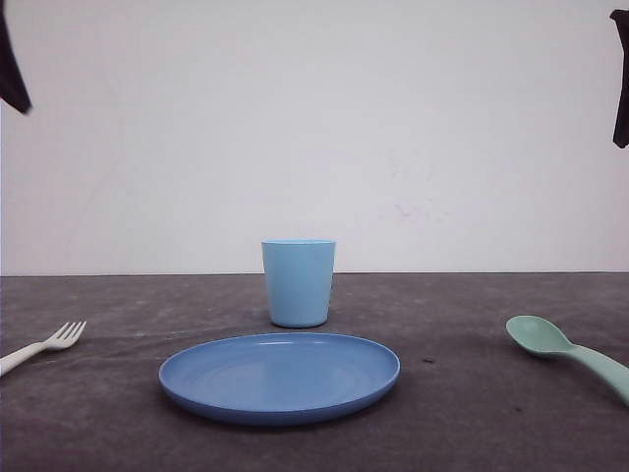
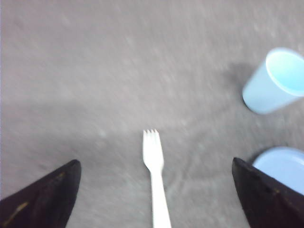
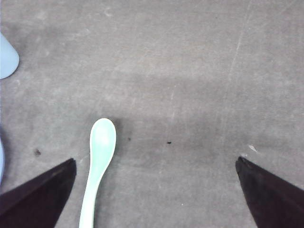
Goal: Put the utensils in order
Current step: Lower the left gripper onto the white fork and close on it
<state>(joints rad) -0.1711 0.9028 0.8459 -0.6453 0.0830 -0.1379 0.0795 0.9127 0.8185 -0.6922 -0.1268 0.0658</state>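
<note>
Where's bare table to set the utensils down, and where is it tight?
Bare table lies between the fork and the plate, and between the plate and the spoon. Beside the cup, left and right, is also bare. Tightest is the narrow strip between cup and plate.

a bare lab-style test setup: dark grey tabletop (image 1: 472, 413) against a blank white wall (image 1: 314, 118).

Left tool (image 2: 154, 199) raised above bench, fingers (image 2: 42, 199) spread wide, nothing between them. Right tool (image 3: 154, 199) likewise raised, fingers (image 3: 270, 194) wide apart, empty. Dark arm parts at upper left (image 1: 12, 69) and upper right (image 1: 621, 84) of front view.
</note>
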